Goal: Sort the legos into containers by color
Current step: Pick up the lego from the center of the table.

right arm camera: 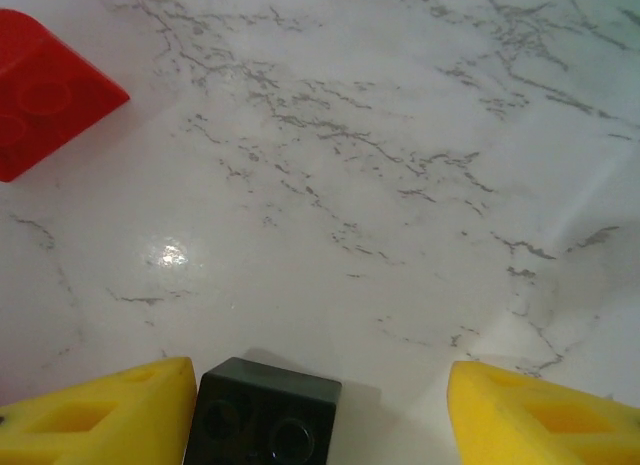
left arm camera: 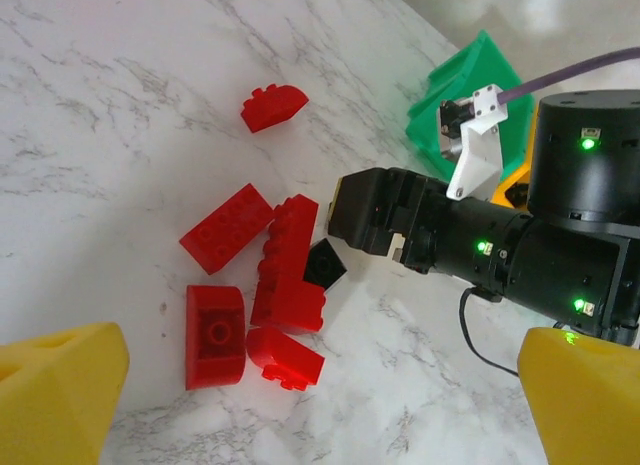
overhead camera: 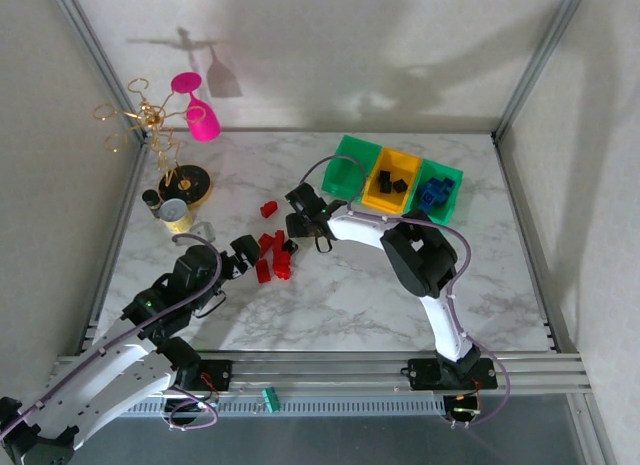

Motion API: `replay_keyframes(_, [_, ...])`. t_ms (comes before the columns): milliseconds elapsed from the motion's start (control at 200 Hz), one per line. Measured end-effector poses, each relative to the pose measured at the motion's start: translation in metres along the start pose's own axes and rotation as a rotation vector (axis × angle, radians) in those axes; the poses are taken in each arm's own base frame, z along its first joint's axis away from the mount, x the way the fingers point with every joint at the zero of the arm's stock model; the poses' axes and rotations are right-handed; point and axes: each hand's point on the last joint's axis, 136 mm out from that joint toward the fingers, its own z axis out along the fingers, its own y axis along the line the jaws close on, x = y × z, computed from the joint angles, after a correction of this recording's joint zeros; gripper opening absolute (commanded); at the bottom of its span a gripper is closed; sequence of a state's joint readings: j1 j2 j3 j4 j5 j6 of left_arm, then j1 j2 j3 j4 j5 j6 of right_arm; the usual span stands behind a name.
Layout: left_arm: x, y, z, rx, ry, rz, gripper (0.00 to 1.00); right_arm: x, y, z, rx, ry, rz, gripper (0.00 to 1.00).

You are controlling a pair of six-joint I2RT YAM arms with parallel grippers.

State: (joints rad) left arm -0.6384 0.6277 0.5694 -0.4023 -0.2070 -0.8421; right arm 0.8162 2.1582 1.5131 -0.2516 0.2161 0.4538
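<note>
Several red legos [left arm camera: 285,285] lie clustered on the marble between the two arms, with one more red lego [left arm camera: 273,106] apart further back. A black lego [right arm camera: 265,415] sits on the table between the open fingers of my right gripper [right arm camera: 320,415], close against the left finger [right arm camera: 100,410]. Another black lego lies at the cluster's edge [left arm camera: 325,265]. My left gripper [left arm camera: 320,405] hovers open just short of the red cluster [overhead camera: 272,255], holding nothing. The containers stand at the back right: a green bin [overhead camera: 350,170], a yellow bin [overhead camera: 380,197] holding black legos, and a green bin [overhead camera: 450,175] holding blue legos.
A small round tin [overhead camera: 175,215], a gold wire rack [overhead camera: 150,120] on a black base and a pink wine glass [overhead camera: 200,115] stand at the back left. A metal frame and walls bound the table. My right gripper [overhead camera: 298,225] reaches across the middle toward the left arm.
</note>
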Motion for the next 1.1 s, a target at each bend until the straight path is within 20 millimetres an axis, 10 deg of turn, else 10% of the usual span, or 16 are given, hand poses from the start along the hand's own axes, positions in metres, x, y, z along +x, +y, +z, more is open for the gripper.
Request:
replay_keyframes(696, [0.004, 0.001, 0.007, -0.013, 0.013, 0.006, 1.0, 0.011, -0.005, -0.004, 0.003, 0.013, -0.022, 0.3])
replay_keyframes(1096, [0.013, -0.005, 0.018, -0.006, 0.059, 0.024, 1.0, -0.036, -0.056, -0.082, -0.02, -0.125, 0.107, 0.3])
